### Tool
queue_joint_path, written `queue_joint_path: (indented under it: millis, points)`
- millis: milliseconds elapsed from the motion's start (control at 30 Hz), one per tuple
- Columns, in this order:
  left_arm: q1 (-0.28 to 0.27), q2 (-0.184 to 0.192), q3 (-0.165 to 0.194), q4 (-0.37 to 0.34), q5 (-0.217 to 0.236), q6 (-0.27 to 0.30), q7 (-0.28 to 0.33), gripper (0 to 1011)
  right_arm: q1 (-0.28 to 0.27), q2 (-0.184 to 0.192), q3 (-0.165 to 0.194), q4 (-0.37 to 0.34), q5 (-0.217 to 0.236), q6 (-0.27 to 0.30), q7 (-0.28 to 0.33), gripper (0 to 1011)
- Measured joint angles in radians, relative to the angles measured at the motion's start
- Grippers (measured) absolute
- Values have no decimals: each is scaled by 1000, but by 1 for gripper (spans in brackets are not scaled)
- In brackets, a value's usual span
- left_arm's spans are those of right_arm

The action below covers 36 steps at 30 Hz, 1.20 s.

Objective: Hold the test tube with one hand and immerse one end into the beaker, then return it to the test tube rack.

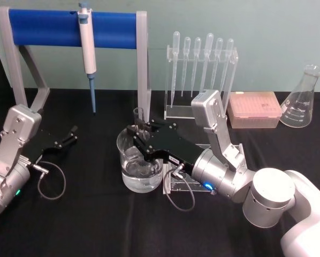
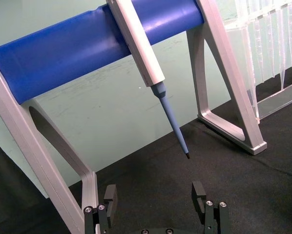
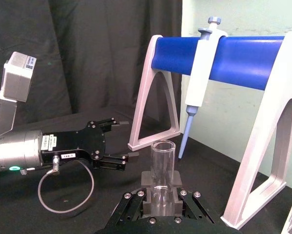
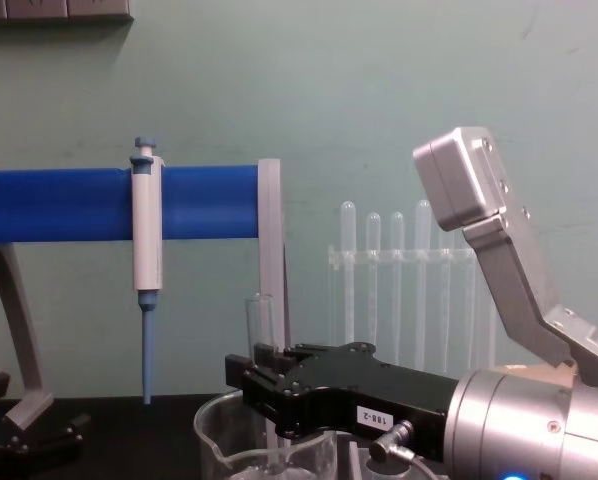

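My right gripper (image 1: 142, 134) is shut on the test tube (image 1: 139, 119), a clear glass tube held upright over the beaker (image 1: 129, 160). The tube's open top (image 3: 163, 151) rises above the fingers (image 3: 182, 201). Its lower part goes down inside the beaker's rim (image 4: 219, 420), below the right gripper (image 4: 264, 372). The wide glass beaker holds clear liquid. The tube (image 4: 259, 318) stands in front of the stand's right leg. My left gripper (image 1: 70, 135) rests low at the left, open and holding nothing, its fingers (image 2: 110, 197) spread apart; the right wrist view shows it too (image 3: 120, 141).
A blue-barred stand (image 1: 69, 29) with a hanging pipettor (image 1: 88, 53) stands at the back left. A rack of plastic pipettes (image 1: 203, 69), an orange tip box (image 1: 254, 108) and a conical flask (image 1: 303, 99) line the back right. A small clear holder (image 1: 173, 186) lies under my right wrist.
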State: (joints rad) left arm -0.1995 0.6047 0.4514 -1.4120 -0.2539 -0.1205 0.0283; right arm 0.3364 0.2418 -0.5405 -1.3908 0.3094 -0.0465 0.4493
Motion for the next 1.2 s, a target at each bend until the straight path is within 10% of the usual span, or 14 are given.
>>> queue_joint_path:
  millis: [1200]
  points:
    - [0,0,0,0,0,0,0,1000,0,0,0,0,0,0,0,226]
